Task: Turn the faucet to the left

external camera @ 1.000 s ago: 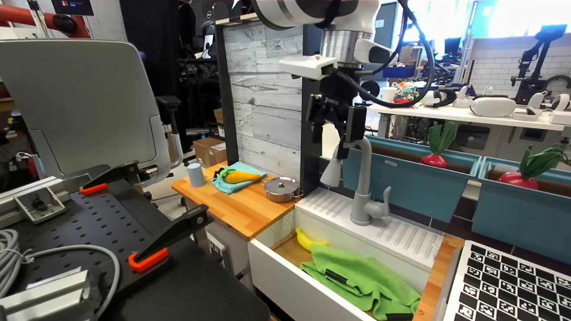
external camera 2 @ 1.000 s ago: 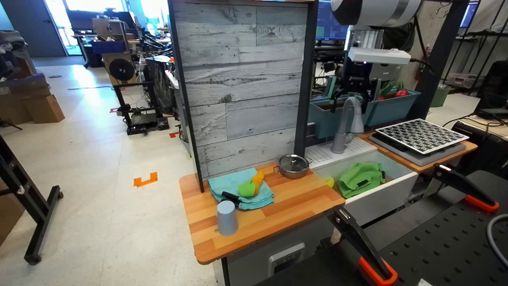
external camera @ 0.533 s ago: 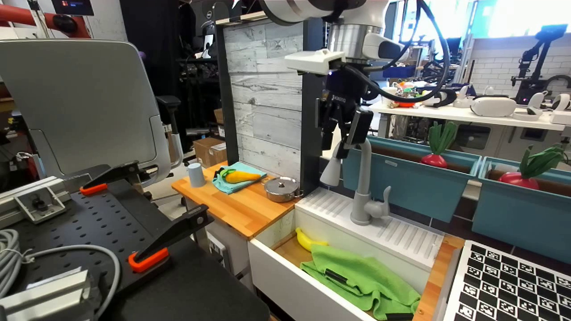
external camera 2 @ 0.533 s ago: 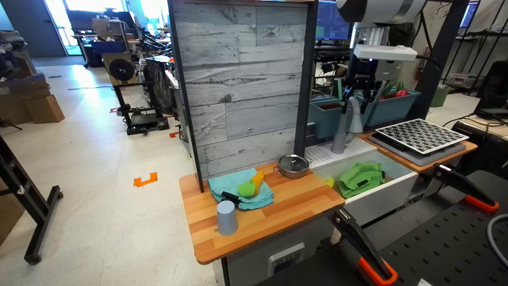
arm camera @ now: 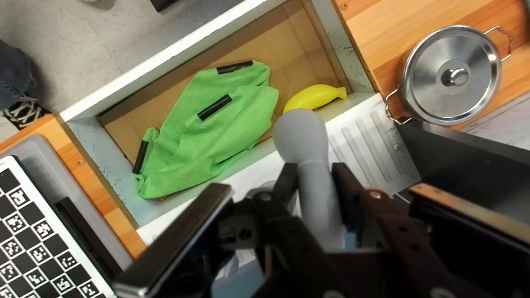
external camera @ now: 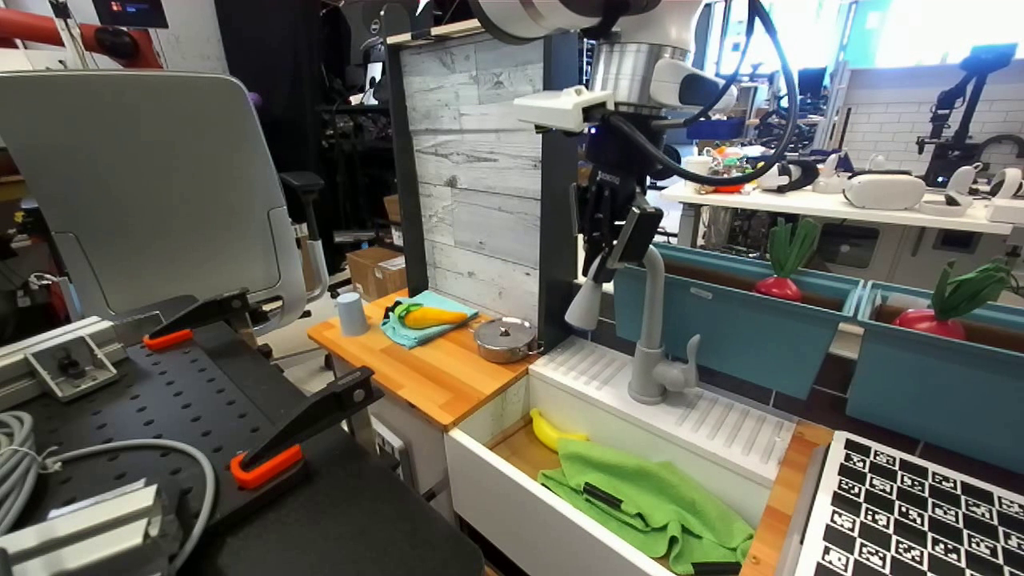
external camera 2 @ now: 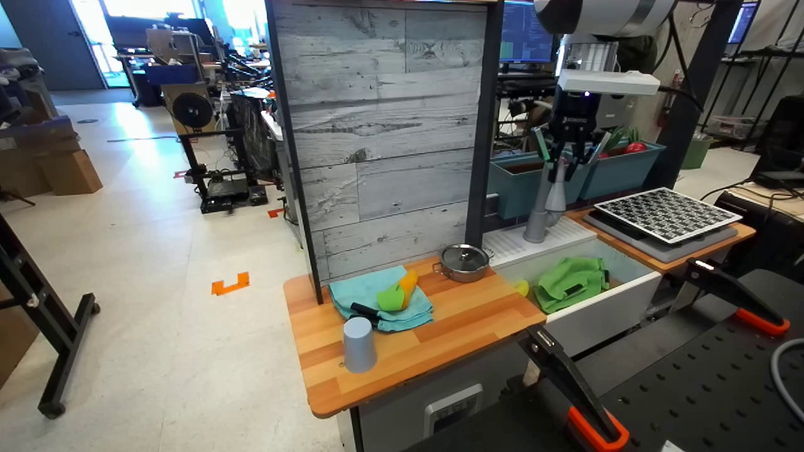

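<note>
In an exterior view the arm (external camera: 532, 18) drops in from the top edge, wrist pointing pretty much straight down, gripper (external camera: 602, 266) tilted a little and up by the curve of the faucet (external camera: 653, 324). The faucet itself stands upright on a white ribbed ledge (external camera: 732, 424) along the back of the sink (external camera: 496, 496). Inside the sink: a green cloth (external camera: 656, 496) and a yellow banana (external camera: 552, 432). Next to it there's a wooden counter (external camera: 448, 376) with a lidded pot (external camera: 506, 340) and a blue cup (external camera: 352, 314). Teal planters (external camera: 728, 320) sit behind, then a white desk (external camera: 808, 204) with headsets (external camera: 884, 192).

In an exterior view you also get a grey plank panel (external camera 2: 389, 125), a checkered board (external camera 2: 668, 215) past the sink, and pale floor (external camera 2: 157, 351) with orange tape (external camera 2: 231, 284).

Wrist view's the clearest: fingertips (arm camera: 342, 178) sit against both sides of the grey spout (arm camera: 300, 132), so the gripper is closed to about the spout's width and has hold of it. Someone's shoe (arm camera: 27, 114) is at far left.
</note>
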`<control>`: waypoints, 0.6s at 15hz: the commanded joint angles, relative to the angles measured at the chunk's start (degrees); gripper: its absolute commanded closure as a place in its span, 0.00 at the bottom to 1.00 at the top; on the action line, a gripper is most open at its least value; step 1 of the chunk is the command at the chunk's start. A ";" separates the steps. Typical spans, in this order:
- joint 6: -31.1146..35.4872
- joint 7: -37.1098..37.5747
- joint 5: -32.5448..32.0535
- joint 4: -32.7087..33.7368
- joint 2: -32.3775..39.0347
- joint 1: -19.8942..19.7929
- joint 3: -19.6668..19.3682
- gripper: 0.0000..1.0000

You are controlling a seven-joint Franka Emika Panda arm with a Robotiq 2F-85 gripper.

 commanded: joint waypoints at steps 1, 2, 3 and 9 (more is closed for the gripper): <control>-1.57 2.71 2.96 2.69 1.29 0.93 2.72 0.93; -1.34 3.23 3.12 2.76 1.27 0.96 2.78 0.93; -1.34 3.64 3.32 2.97 1.33 0.90 2.89 0.93; -1.63 6.19 5.35 5.15 2.03 0.70 3.80 0.40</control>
